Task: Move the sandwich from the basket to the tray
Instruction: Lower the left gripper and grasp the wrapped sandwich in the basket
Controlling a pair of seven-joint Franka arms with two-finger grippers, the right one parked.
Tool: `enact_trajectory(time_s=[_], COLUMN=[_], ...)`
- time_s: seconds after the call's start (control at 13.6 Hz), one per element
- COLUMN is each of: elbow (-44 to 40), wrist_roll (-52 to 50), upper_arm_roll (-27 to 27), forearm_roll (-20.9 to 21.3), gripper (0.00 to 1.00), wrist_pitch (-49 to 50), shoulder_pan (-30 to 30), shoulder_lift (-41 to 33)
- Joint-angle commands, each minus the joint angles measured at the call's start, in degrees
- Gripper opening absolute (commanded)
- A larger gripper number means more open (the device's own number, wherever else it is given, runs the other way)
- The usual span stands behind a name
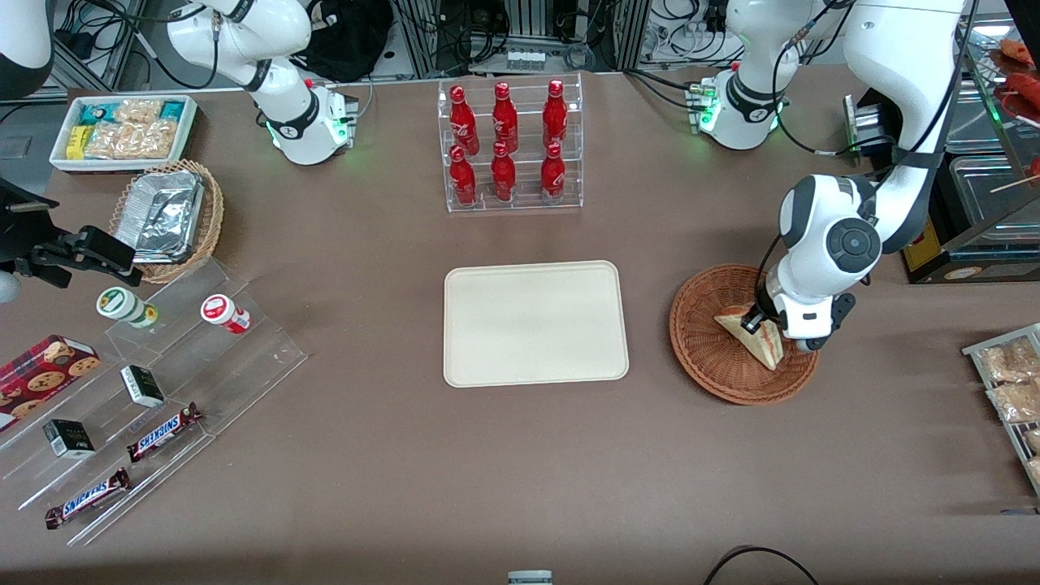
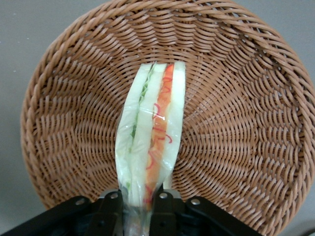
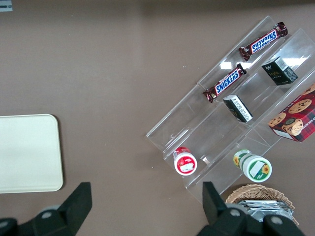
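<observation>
The gripper (image 2: 139,209) is clamped on one end of the sandwich (image 2: 151,142), held inside the basket (image 1: 699,341), so a straight lift clearing the rim is advised before crossing to the tray (image 1: 487,357), the sandwich's long axis pointing away from the fingers.

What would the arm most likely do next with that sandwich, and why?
Probably lift straight up. The end effector is shut on the sandwich's end, but the wedge still sits in the basket, so it likely needs to clear the rim before going sideways to the tray.
</observation>
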State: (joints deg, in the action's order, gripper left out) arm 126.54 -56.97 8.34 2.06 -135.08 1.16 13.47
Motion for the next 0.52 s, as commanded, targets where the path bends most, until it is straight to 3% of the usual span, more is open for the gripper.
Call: enact_trajectory(time_s=[0.0, 0.15, 0.44], elbow=[-4.8, -8.2, -10.1], wrist_roll=[1.7, 7.4, 8.9], upper_arm_roll=[0.3, 0.4, 0.5], forearm_roll=[0.6, 0.6, 0.6], gripper=[0.06, 0.06, 0.04], wrist_pitch=[10.9, 18.0, 18.5], shoulder_pan=[0.6, 3.2, 10.7], shoulder_lift=[-2.4, -2.3, -1.9])
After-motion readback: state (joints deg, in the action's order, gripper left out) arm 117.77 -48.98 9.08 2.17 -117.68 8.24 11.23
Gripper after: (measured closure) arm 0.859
